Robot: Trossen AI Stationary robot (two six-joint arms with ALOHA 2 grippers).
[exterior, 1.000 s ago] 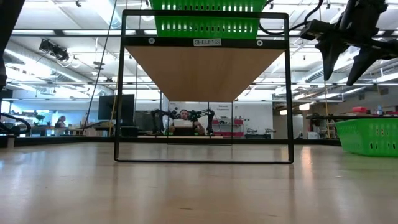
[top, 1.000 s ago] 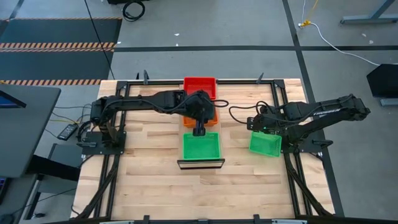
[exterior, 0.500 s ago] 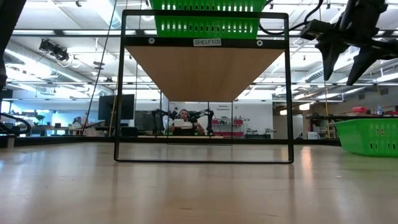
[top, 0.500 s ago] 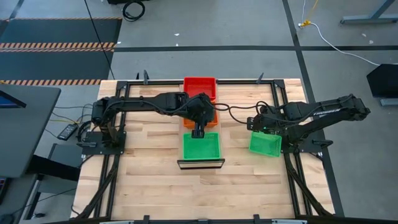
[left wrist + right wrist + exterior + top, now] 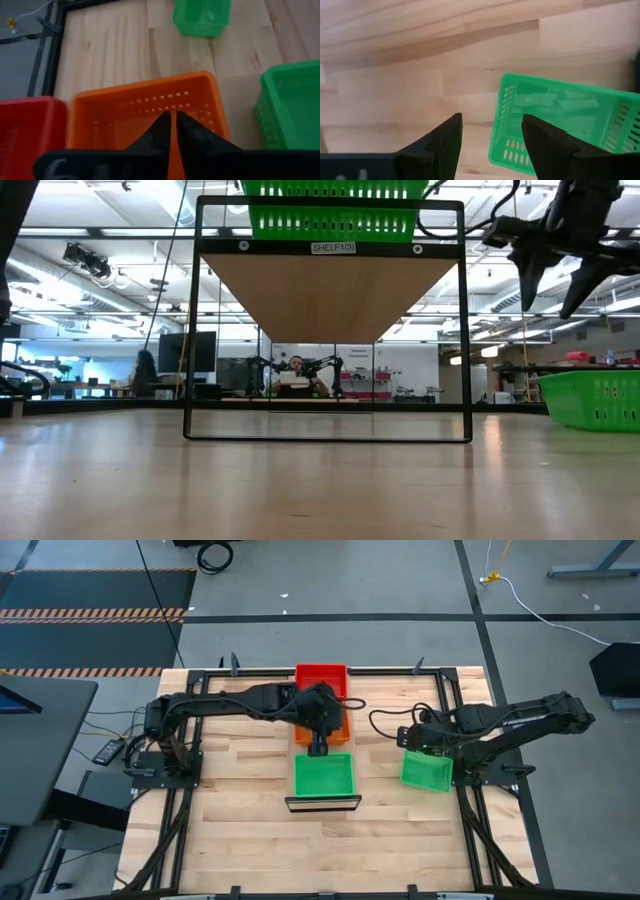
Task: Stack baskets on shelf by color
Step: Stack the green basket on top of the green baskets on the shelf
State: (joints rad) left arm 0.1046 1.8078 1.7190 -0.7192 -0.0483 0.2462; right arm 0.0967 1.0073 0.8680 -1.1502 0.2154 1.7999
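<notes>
On the raised shelf (image 5: 322,803) a red basket (image 5: 320,676) sits at the far end, an orange basket (image 5: 125,115) in the middle and a green basket (image 5: 323,777) at the near end. In the low view the green one shows as a stack (image 5: 330,220). My left gripper (image 5: 172,119) is shut and stands over the inside of the orange basket, with nothing between its fingers. Another green basket (image 5: 560,125) rests flat on the table at the right. My right gripper (image 5: 492,129) hangs open above the table beside that basket's left rim, raised clear of it (image 5: 550,305).
A black metal frame (image 5: 200,320) carries the shelf, leaving open space beneath it. Black rails (image 5: 440,690) border the wooden tabletop. Bare wood lies to the left of the shelf (image 5: 240,770) and along the near edge. A person sits in the room beyond the table (image 5: 296,370).
</notes>
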